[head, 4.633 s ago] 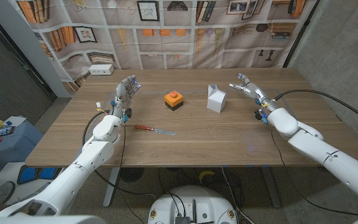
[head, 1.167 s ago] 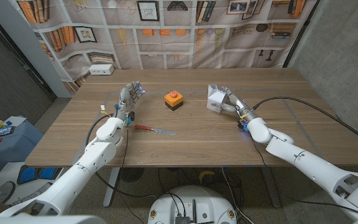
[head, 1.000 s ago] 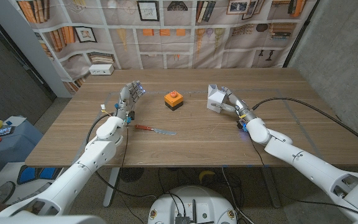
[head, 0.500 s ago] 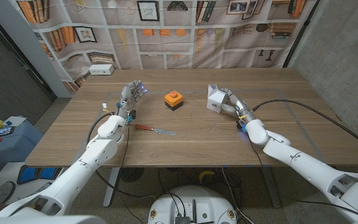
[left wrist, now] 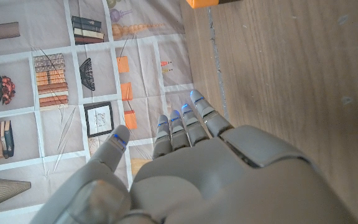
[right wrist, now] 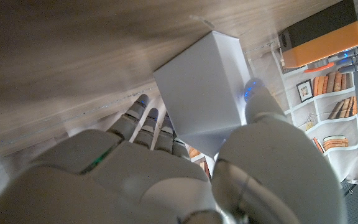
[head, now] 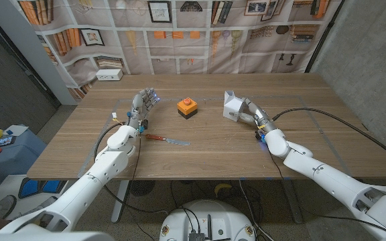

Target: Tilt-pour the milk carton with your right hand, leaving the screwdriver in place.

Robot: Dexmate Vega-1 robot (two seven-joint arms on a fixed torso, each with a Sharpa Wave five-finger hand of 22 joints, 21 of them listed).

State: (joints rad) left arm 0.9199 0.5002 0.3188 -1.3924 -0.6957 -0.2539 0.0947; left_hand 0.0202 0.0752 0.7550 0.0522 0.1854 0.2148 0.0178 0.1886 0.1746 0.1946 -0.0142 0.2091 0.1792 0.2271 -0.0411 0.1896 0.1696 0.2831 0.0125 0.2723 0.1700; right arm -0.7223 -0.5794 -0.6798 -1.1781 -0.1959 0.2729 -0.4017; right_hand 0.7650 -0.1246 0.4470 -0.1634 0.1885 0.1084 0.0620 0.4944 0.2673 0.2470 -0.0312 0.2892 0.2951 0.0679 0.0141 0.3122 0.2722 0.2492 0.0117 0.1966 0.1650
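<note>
Our left hand (head: 141,107) stands at about ten o'clock on the wooden table (head: 200,157), fingers spread apart and upright, holding nothing; in the left wrist view (left wrist: 185,168) we see those fingers reaching toward the bookshelf-printed backdrop (head: 179,33). Just at its five o'clock lies the screwdriver (head: 167,140), flat on the wood, red handle toward the left hand and shaft pointing to three o'clock. At the screwdriver's one o'clock, near the table's middle and toward twelve, sits the orange-topped black box (head: 187,107). At that box's three o'clock stands the white milk carton (head: 232,106), still seated on the table as far as we can tell. Our right hand (head: 249,111) wraps it from the three o'clock side; in the right wrist view (right wrist: 166,180) the fingers lie along one face of the carton (right wrist: 201,93) and the thumb presses the adjoining face, so the hand is clamped on it.
</note>
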